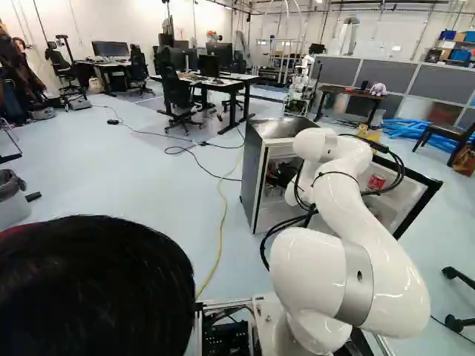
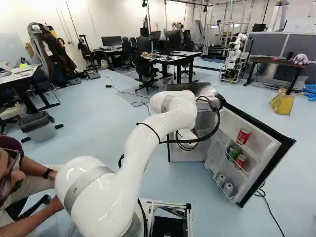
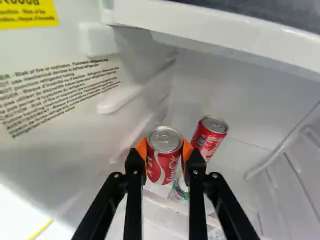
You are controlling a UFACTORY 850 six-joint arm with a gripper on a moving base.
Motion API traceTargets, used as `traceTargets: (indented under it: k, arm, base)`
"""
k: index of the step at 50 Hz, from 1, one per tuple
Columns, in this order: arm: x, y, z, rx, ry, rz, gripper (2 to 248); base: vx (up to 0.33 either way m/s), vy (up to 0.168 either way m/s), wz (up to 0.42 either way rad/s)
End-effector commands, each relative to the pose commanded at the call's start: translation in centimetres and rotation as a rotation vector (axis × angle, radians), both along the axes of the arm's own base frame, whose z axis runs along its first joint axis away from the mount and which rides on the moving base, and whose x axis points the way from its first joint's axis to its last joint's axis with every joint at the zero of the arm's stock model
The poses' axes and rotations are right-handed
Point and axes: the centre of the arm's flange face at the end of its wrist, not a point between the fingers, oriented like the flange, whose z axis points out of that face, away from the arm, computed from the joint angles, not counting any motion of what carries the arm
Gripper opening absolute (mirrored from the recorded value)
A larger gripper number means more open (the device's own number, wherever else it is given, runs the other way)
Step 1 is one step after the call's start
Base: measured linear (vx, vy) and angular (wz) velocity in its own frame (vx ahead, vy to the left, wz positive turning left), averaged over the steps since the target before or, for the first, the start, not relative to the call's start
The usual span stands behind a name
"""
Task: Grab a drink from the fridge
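Gripper (image 1: 280,175) is reaching into the fridge (image 1: 254,167), its black shape showing only in part past the arm (image 1: 371,252). In the wrist view both orange pads (image 3: 142,148) are pressing on the held red can (image 3: 162,167) from opposite sides; the gripper (image 3: 164,150) is gripping it inside the fridge, upright relative to the fingers.

Obscured: a second red can (image 3: 209,137) is standing deeper in the fridge, its lower part disappearing behind a finger. A green-and-white can (image 3: 179,192) is showing only partly, the held can and a finger covering the rest; cannot tell whether the held can is touching it. In the right base view the arm is hiding the gripper.

Edges: a thick white ledge (image 3: 215,22) is crossing the fridge opening near the held can. The fridge's side wall, bearing printed text, is lying beside one finger, with a visible gap between. The door (image 2: 264,155) is standing wide open to the right of the fridge body, carrying red, green and grey cans on its racks. Pale floor (image 1: 178,215) is stretching to the left of the fridge, a yellow cable (image 1: 224,204) running along it.
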Motion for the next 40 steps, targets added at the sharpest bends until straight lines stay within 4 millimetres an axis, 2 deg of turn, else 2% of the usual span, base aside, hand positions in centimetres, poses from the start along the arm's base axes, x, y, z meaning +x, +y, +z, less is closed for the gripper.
traceTargets:
  k: [16,40]
  arm:
    - [-1.5,0.1,0.5,0.014,0.026,-0.01,88]
    - [-4.6,0.0,4.4,0.032,0.059,-0.033,88]
  base:
    - [0.0,0.0,0.0]
    - [0.0,0.0,0.0]
